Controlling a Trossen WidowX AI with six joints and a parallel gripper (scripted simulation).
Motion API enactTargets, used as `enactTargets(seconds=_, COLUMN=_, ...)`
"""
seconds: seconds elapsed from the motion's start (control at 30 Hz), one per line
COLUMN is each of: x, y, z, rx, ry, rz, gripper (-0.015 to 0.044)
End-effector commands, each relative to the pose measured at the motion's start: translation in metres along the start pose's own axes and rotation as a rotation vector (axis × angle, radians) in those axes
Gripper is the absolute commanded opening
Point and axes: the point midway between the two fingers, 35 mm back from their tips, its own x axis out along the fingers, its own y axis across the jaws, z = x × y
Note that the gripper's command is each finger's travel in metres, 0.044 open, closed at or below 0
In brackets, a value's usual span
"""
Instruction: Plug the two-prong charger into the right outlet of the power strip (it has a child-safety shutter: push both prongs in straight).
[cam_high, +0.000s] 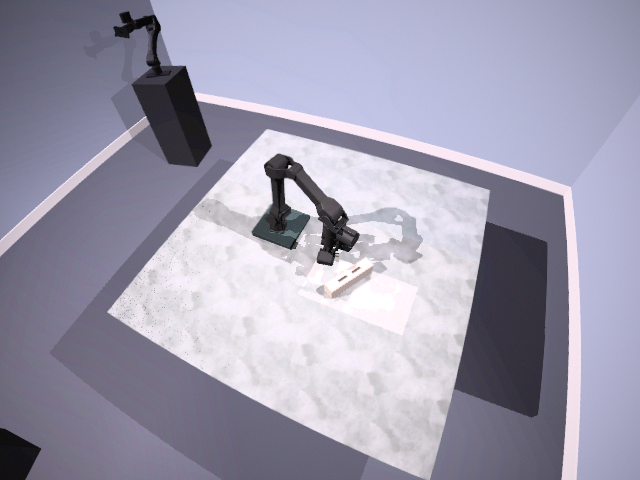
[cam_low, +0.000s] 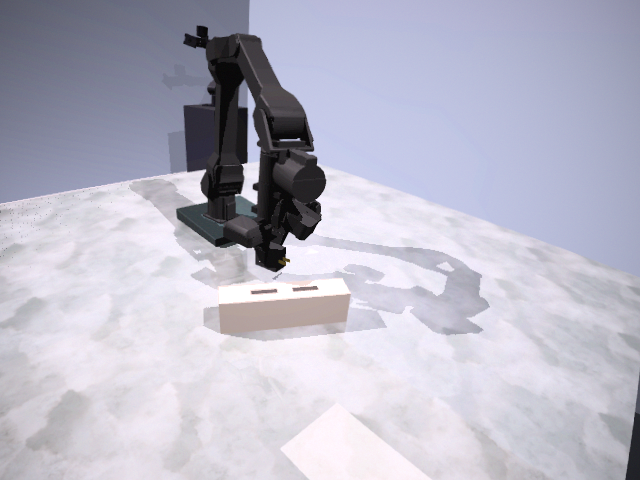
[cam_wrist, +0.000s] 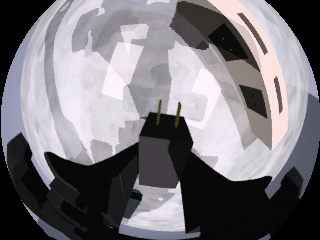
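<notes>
The gripper (cam_wrist: 165, 156) is shut on the black two-prong charger (cam_wrist: 159, 162), with a finger on each side of its body. Two brass prongs (cam_wrist: 168, 114) (cam_low: 283, 260) (cam_high: 336, 254) stick out of the charger, clear of any outlet. The pale power strip (cam_high: 351, 285) (cam_low: 284, 312) (cam_wrist: 267, 62) stands on the table in front of the arm. The charger hangs above table level, behind the strip in the exterior view. In the wrist view the strip lies to the upper right, with two dark square outlets on one side face and two narrow dark slots on the adjoining face.
The arm's dark green base plate (cam_high: 268, 235) (cam_low: 199, 223) is behind the gripper. A pale flat patch (cam_high: 395, 315) (cam_low: 351, 444) lies on the marbled table (cam_high: 258, 351) (cam_low: 129, 413). Another black arm (cam_high: 152, 43) stands on a dark pedestal (cam_high: 173, 118) off the table.
</notes>
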Motion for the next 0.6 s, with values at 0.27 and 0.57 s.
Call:
enactTargets(seconds=0.27, x=0.0061, y=-0.0060, z=-0.0036, rx=0.224, ry=0.000, rz=0.018, gripper=0.0000)
enactTargets(seconds=0.57, x=0.0103, y=-0.0106, z=-0.0068, rx=0.384, ry=0.004, rz=0.028, gripper=0.0000)
